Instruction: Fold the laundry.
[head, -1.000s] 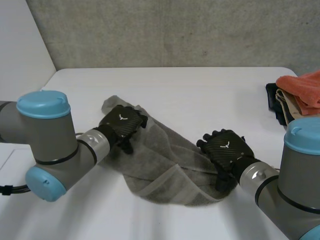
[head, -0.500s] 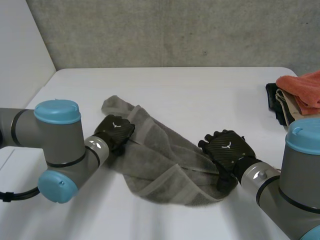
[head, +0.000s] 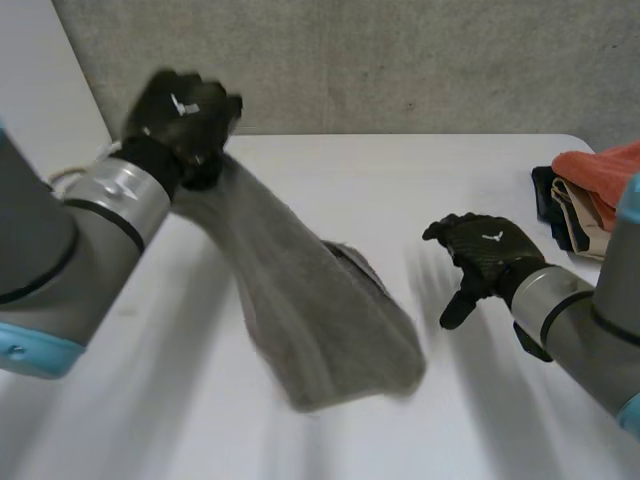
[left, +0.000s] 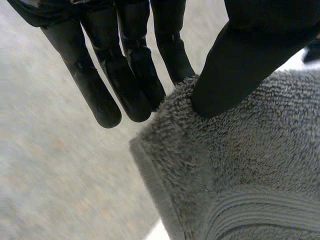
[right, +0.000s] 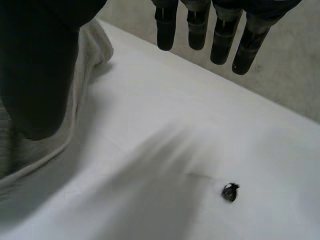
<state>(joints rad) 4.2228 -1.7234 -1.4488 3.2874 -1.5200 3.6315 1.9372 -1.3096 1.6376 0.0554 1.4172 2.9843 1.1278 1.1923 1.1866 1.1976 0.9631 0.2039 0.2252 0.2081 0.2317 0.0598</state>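
While L hand (head: 185, 112) pinches grey towel (head: 330, 330) corner aloft, R hand (head: 488, 255) hangs w/ fingers straight, unclenched.

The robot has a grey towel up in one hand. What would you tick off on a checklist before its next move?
1. Left hand has a hold on the towel: ok, its thumb and fingers pinch it at an edge.
2. Towel hangs clear of the table: cannot tell, its lower end is blurred.
3. Right hand free to take another part: ok, it is open, holds nothing and is apart from the towel.
4. A free corner within easy sight: cannot tell, the cloth hangs bunched.
5. Pile of clothes out of the way: ok, it lies at the table's right edge, apart from the towel.
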